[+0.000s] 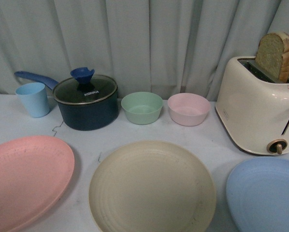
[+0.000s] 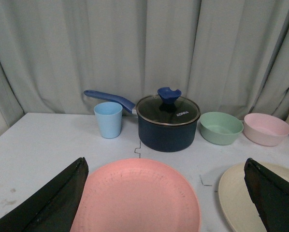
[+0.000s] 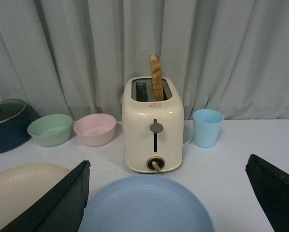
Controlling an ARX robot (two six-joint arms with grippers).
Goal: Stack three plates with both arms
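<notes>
Plates lie in a row along the near edge of the white surface (image 1: 202, 135), each flat and apart from its neighbours: the pink plate (image 1: 26, 181) at left, the beige plate (image 1: 151, 188) in the middle, the light blue plate (image 1: 267, 193) at right. The left tool (image 2: 165, 165) has the pink plate between its widely spread fingers and grips nothing. The right tool (image 3: 168, 164) frames the light blue plate the same way, wide open and empty. Farther back stand a blue cup (image 1: 34, 99), a lidded dark pot (image 1: 86, 104), a green bowl (image 1: 142, 107), a pink bowl (image 1: 188, 108) and a cream toaster (image 1: 253, 111) with bread (image 1: 275, 55) upright in its slot.
</notes>
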